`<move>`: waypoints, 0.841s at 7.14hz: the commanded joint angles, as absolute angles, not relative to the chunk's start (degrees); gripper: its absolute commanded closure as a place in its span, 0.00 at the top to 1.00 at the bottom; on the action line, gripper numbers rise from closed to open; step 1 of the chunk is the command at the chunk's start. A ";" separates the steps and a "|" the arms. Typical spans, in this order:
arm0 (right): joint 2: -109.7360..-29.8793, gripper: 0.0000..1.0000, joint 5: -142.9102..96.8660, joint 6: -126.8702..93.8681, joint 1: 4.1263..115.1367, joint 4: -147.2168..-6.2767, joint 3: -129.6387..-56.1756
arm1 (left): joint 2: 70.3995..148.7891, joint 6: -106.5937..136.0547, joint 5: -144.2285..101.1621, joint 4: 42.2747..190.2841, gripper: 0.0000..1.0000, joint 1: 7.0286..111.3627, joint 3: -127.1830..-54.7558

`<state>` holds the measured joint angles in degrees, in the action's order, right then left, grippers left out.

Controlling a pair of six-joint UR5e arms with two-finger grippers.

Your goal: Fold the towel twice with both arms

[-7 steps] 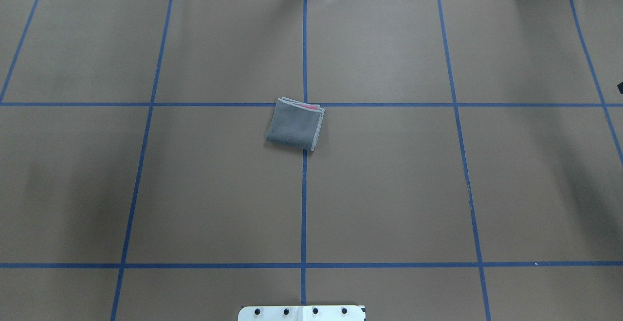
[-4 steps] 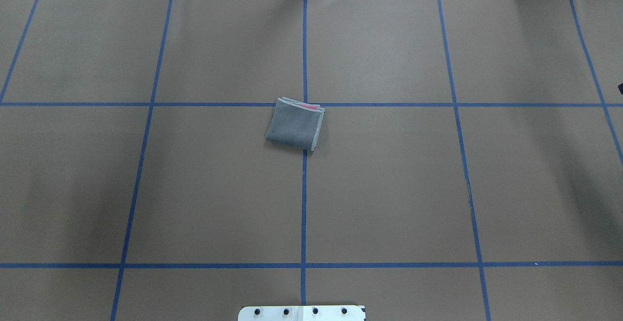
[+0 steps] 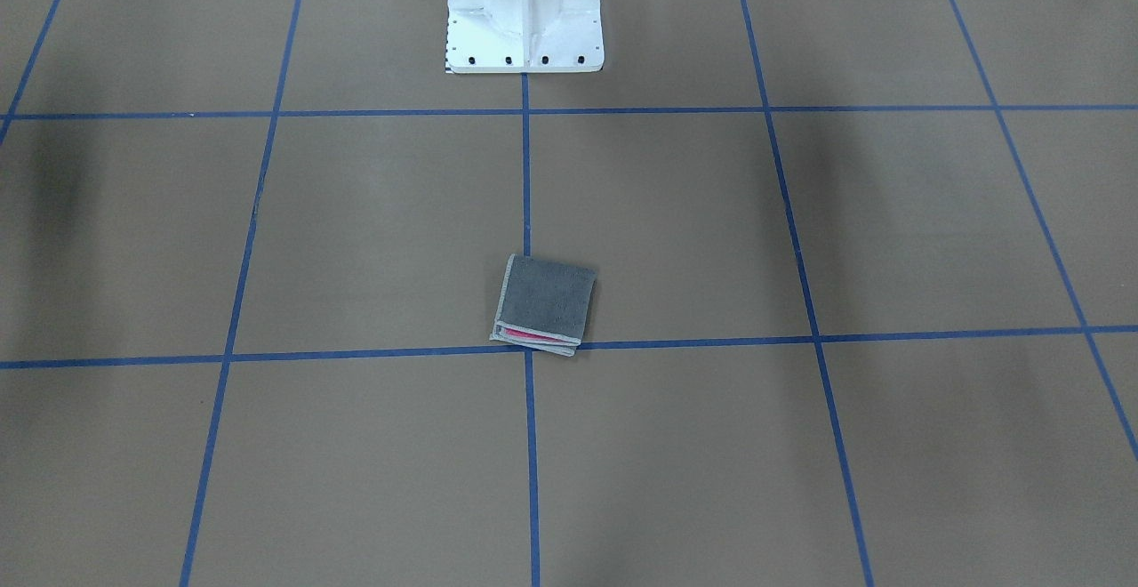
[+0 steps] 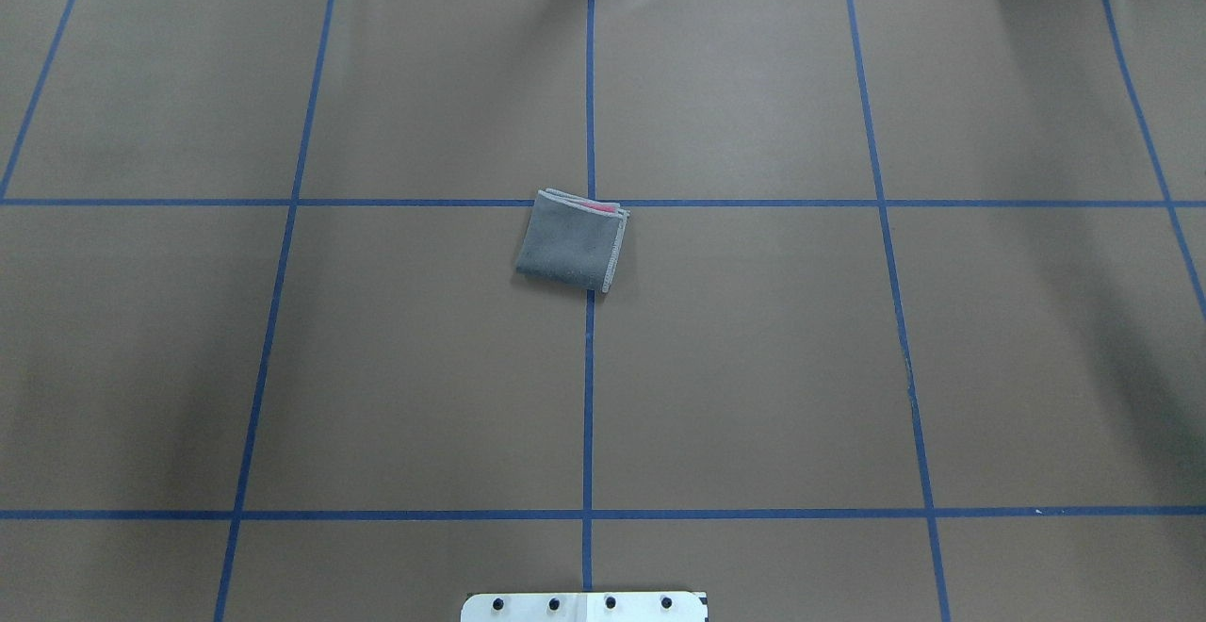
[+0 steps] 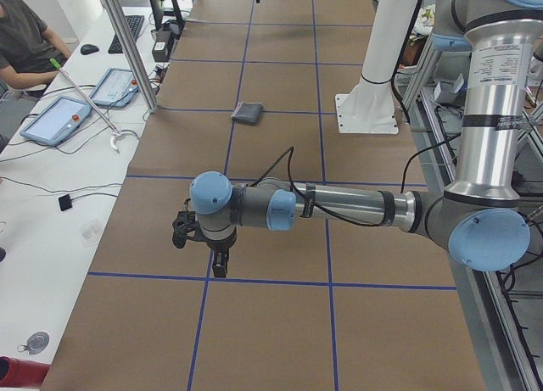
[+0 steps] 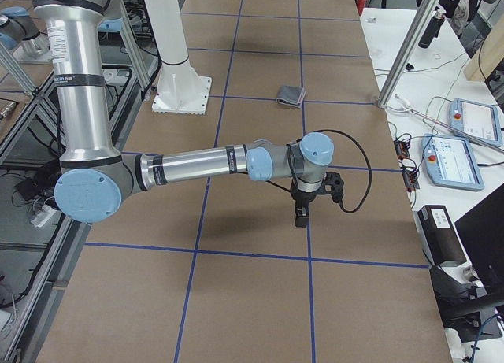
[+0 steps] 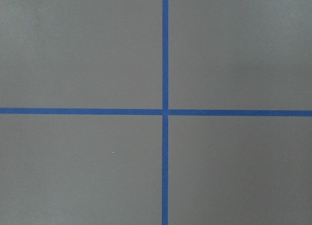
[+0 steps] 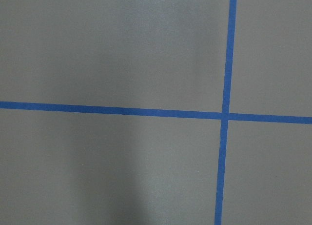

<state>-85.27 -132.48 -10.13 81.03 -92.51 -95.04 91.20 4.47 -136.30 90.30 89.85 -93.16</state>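
Left gripper (image 5: 220, 270) hangs from the near arm's wrist in the exterior left view, pointing down well above the table (image 4: 754, 368), close to a crossing of the blue tape lines (image 4: 588, 396). It shows only from the side, so I cannot tell whether its fingers are spread or pressed together. The right gripper (image 6: 302, 216) likewise points down over the table in the exterior right view, and its state cannot be told either. Each wrist camera sees only brown table surface and a tape crossing. Both grippers are well apart from the towel (image 4: 571, 241), one towards each end of the table. The towel lies flat in a compact folded square, dark grey face up, with a sliver of pink showing between the layers at the edge away from the robot and a light grey border along that edge and one side. It lies over the centre tape line, just on the robot's side of a cross line, well in front of the white pedestal (image 3: 524, 9).
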 commanded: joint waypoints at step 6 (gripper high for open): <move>-85.52 1.00 -131.66 -5.57 85.78 -97.91 -94.75 | 90.07 4.57 -135.97 90.01 1.00 89.47 -93.61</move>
<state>-85.32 -132.54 -8.31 85.76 -97.94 -95.27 88.71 4.45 -136.10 90.55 89.52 -93.92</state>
